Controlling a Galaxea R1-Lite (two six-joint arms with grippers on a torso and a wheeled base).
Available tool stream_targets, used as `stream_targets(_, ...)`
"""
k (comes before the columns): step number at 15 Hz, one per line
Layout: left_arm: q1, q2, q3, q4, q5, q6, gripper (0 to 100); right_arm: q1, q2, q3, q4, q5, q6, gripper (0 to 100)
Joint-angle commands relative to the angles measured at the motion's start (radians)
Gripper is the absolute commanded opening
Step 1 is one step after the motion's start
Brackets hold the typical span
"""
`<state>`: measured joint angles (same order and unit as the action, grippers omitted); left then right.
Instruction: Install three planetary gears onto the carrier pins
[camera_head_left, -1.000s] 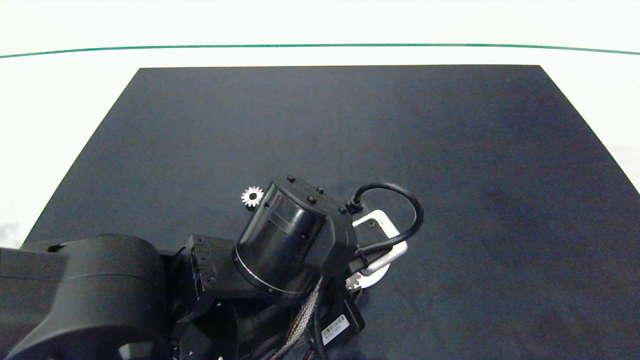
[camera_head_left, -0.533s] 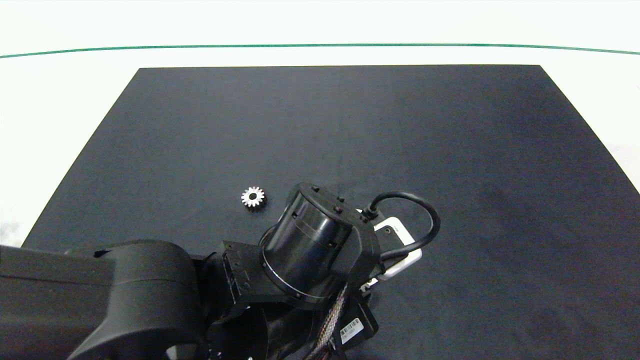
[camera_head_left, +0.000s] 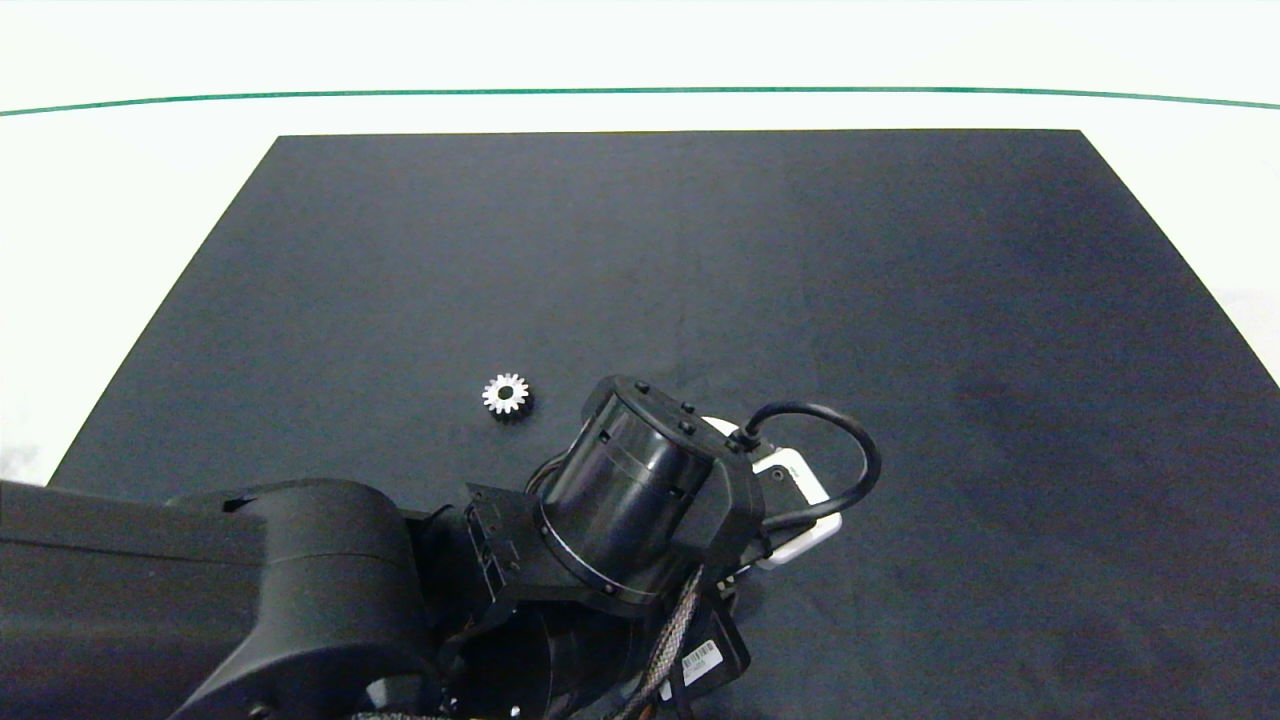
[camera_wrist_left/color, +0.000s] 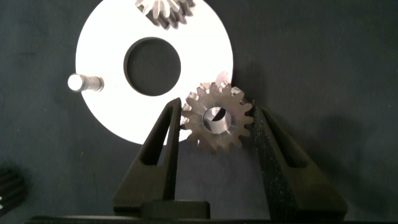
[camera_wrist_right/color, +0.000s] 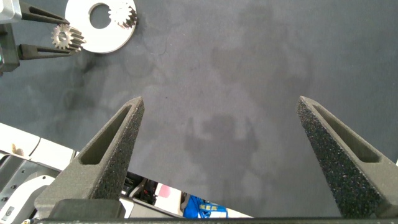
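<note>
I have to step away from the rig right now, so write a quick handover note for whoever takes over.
Left pincer: shut on a gear, held over the edge of the white carrier disc, apparently at a pin.
Right pincer: open, holding nothing, hovering over the black mat away from the disc.
Done: one gear sits on the disc.
Left: seat the held gear, then fetch the loose gear from the mat for the bare pin.

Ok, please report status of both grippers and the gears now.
Left gripper shut on gear at disc edge. Right gripper open, idle. One gear mounted; spare gear on mat.
</note>
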<state>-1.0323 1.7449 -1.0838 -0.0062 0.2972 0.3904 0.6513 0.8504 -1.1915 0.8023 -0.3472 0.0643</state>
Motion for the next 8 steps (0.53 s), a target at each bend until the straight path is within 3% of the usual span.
stream_targets(1, 0.014, -0.005, -0.004, 0.003, 0.002, 0.004, 13, -0.001, 0.001, 0.004, 0.005, 0.005, 0.0, 100)
stream_targets(8, 0.025, 0.001, 0.002, 0.003, 0.002, 0.005, 13, -0.001, 0.001, 0.003, 0.005, 0.008, 0.0, 100)
